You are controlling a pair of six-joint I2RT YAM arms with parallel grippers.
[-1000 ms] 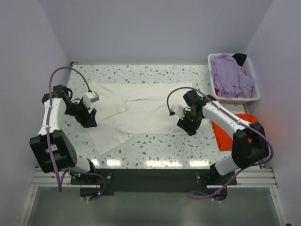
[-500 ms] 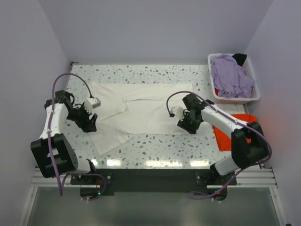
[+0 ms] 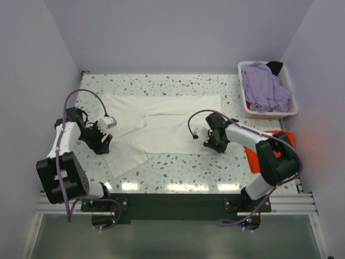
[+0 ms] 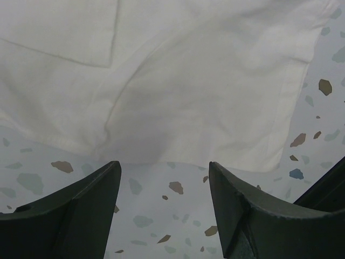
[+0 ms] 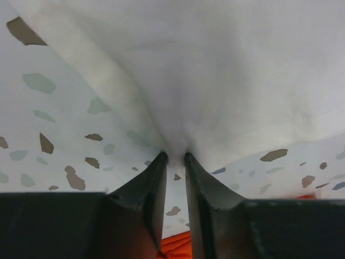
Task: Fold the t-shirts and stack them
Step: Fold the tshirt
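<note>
A large cream-white t-shirt (image 3: 161, 124) lies spread on the speckled table (image 3: 178, 170). My left gripper (image 3: 102, 144) is open and low at the shirt's left sleeve; in the left wrist view its jaws stand wide apart over bare table just short of the cloth's edge (image 4: 178, 118). My right gripper (image 3: 209, 143) is shut on the shirt's lower right corner; in the right wrist view the cloth (image 5: 215, 81) puckers between the nearly closed jaws. An orange-red t-shirt (image 3: 257, 152) lies at the right edge. A lavender t-shirt (image 3: 264, 89) fills the basket.
A white plastic basket (image 3: 291, 110) stands at the back right corner, with a dark item (image 3: 275, 66) at its far end. Pale walls close in the table on the left, back and right.
The right gripper has lowered and moved slightly left onto the shirt's lower right corner. The left gripper has shifted slightly down at the left sleeve. The shirt lies much as before.
</note>
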